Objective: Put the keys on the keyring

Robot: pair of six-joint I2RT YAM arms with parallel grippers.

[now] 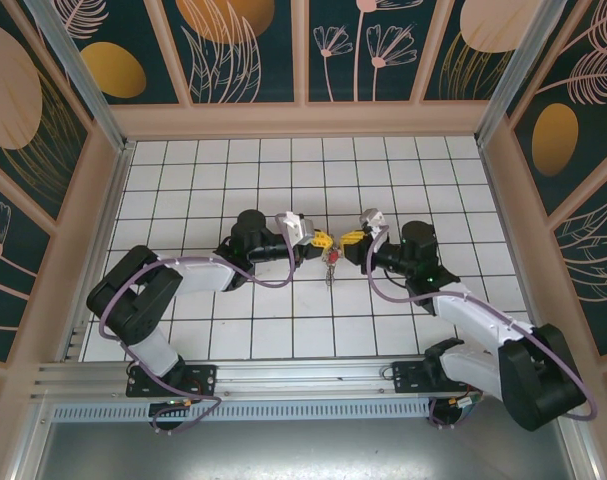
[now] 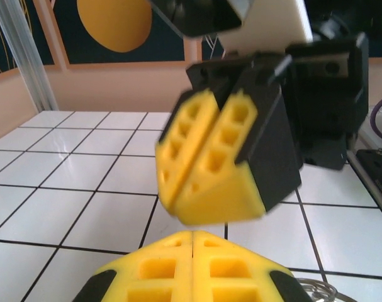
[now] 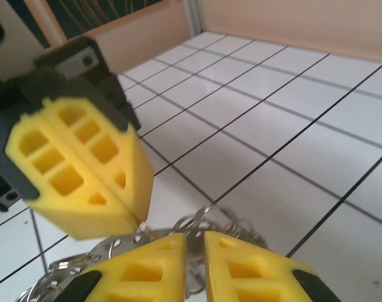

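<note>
My two grippers meet tip to tip above the middle of the tiled floor. The left gripper [image 1: 321, 240] has its yellow fingers [image 3: 77, 170] pressed together, and a thin silvery bit of the keyring [image 3: 206, 217] sits at their tip. The right gripper [image 3: 196, 251] is closed to a narrow slit with ring wire and small dangling pieces [image 3: 68, 264] beyond it. In the left wrist view the left gripper [image 2: 192, 261] sits just under the right fingers [image 2: 209, 163]. Below both tips a small bundle hangs, the keyring [image 1: 330, 270] with a red speck of the keys [image 1: 330, 257].
White tiled floor [image 1: 283, 180] lies all round the grippers. Patterned walls [image 1: 233, 60] and aluminium posts [image 1: 78, 70] close the cell at the back and sides. A rail [image 1: 283, 375] carries the arm bases at the near edge.
</note>
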